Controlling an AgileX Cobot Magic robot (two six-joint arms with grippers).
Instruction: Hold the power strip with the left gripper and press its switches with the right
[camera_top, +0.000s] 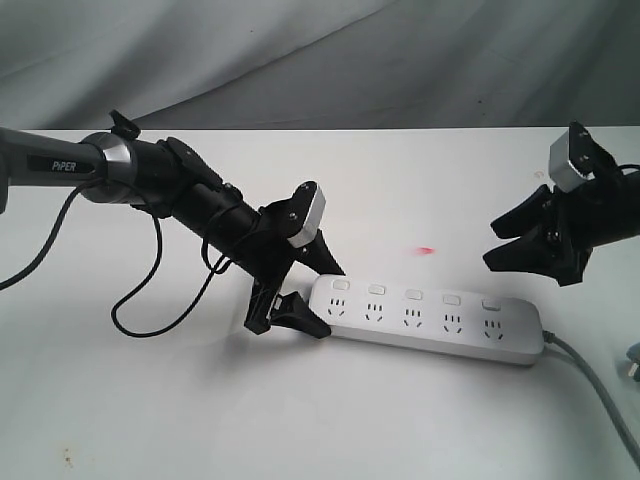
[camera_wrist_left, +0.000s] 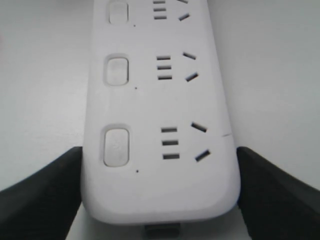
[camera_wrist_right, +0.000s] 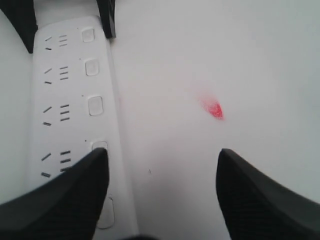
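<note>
Anchoring explains the layout: the power strip (camera_top: 430, 322) lies flat on the table (camera_top: 300, 430), sockets up, with its grey cable (camera_top: 590, 380) leaving the right-hand end. Your left fingers (camera_top: 295, 314) straddle the opposite, cable-free end. In the left wrist view each black tip meets a long side of the white body with no gap showing, so I judge them clamped on it rather than merely around it. Gripping there makes sense to me, because it pins the bar against sliding or tipping while leaving the whole row of switches (camera_top: 414, 295) uncovered along the edge away from the exterior camera. Your right fingers (camera_top: 515, 252) are partly open, hold nothing, and hang above the table near the cable end, clear of the strip. The right wrist view looks down the row, with one tip over the strip near the closest switches. I would count the hold as done and the pressing as not yet begun. To press, you will likely want those fingers narrowed so a single tip lands on one button. A small red spot (camera_top: 426, 249) marks the table just beyond the row.
</note>
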